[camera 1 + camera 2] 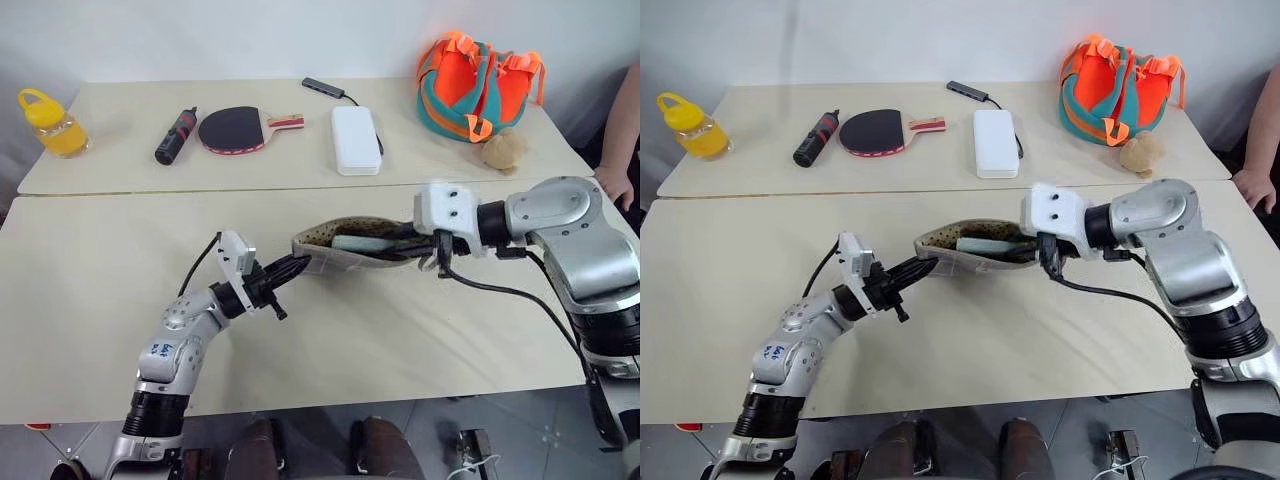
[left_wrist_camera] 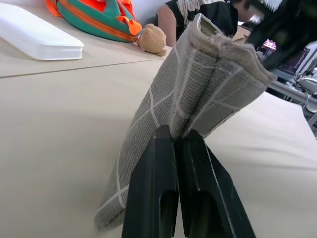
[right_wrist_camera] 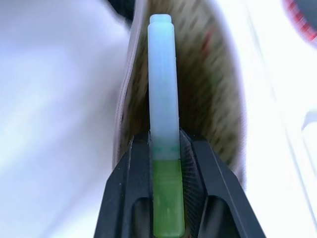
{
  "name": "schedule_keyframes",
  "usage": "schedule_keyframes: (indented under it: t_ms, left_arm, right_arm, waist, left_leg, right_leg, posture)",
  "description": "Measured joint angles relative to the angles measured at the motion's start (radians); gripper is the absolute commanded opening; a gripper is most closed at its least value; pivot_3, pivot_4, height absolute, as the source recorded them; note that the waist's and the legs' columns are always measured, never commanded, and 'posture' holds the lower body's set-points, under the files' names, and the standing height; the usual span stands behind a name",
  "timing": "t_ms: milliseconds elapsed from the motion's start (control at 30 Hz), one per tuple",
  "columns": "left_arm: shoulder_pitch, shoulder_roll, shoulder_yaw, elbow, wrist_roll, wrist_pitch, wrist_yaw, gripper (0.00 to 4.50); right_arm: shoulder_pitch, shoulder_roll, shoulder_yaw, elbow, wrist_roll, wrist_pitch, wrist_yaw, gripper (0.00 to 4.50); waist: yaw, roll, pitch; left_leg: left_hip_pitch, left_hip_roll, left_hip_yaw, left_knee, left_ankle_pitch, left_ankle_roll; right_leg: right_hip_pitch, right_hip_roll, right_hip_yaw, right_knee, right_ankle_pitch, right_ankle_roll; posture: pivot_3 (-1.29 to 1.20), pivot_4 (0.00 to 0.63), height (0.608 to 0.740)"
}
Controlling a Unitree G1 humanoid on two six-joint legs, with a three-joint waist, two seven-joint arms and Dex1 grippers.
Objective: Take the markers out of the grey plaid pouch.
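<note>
L gripper (image 2: 176, 148) clamped on grey plaid pouch (image 1: 330, 258); R gripper (image 3: 166, 148) clamped on mint marker (image 3: 163, 74).

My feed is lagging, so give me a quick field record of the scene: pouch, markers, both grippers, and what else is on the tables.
pouch: grey plaid fabric pouch, lifted off the near table, mouth open, dotted beige lining showing
left gripper: left gripper shut on the pouch's end
right gripper: right gripper shut on the pale mint green marker, marker partly inside the pouch
other marker: not clearly visible
far table: yellow bottle, black-and-red cylinder, red-edged black table tennis paddle, white hard case, orange and teal bag
</note>
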Motion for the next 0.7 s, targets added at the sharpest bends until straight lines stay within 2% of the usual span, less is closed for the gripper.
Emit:
schedule_keyframes:
  t_ms: [100,200,300,433,533,700]
  left_arm:
    - [0.01,0.002,0.001,-0.002,0.0,-0.001,-0.003,0.0]
    - [0.024,0.002,-0.004,-0.008,0.0,0.0,-0.011,0.0]
    - [0.037,0.001,-0.012,-0.015,0.0,0.001,-0.014,0.0]
    - [0.051,0.001,-0.021,-0.029,-0.001,0.005,-0.014,0.0]
    - [0.052,0.001,-0.022,-0.038,-0.001,0.011,-0.014,0.0]
    - [0.053,0.001,-0.023,-0.045,-0.001,0.022,-0.014,0.0]
  right_arm:
    - [-0.028,0.011,-0.039,0.009,0.024,-0.004,-0.034,0.39]
    - [-0.066,0.025,-0.074,0.102,-0.003,-0.09,-0.112,0.39]
    - [-0.079,0.002,-0.071,0.215,-0.096,-0.231,-0.18,0.39]
    - [-0.051,-0.072,0.007,0.414,-0.308,-0.493,-0.28,0.39]
    - [0.008,-0.074,0.057,0.581,-0.416,-0.685,-0.361,0.39]
    - [0.04,-0.052,0.102,0.755,-0.5,-0.879,-0.466,0.39]
  waist:
    - [0.001,0.0,0.0]
    - [0.001,0.0,0.0]
    - [0.0,0.0,0.0]
    - [0.001,0.0,0.0]
    - [-0.002,0.0,0.0]
    - [-0.013,0.002,0.001]
  left_leg:
    - [0.0,0.0,0.0,0.0,0.0,0.0]
    - [0.0,0.0,0.0,0.0,0.0,0.0]
    - [0.0,0.0,0.0,0.0,0.0,0.0]
    - [0.0,0.0,0.001,-0.001,0.0,0.0]
    - [0.0,0.0,0.001,-0.001,0.0,0.0]
    - [0.0,0.0,0.003,-0.001,0.0,-0.001]
  right_leg:
    - [0.001,0.0,0.0,-0.001,0.0,0.0]
    - [0.001,0.0,0.0,-0.001,0.0,0.0]
    - [0.001,0.0,0.0,-0.001,0.0,0.0]
    - [0.001,0.0,0.0,-0.002,0.0,0.0]
    - [0.0,0.0,0.0,-0.002,0.0,0.0]
    - [-0.002,0.0,0.002,0.001,0.0,0.0]
  posture:
    - [0.0,0.15,0.74]
    - [0.0,0.15,0.74]
    - [0.0,0.15,0.74]
    - [0.0,0.15,0.74]
    - [0.0,0.15,0.74]
    - [0.0,0.15,0.74]
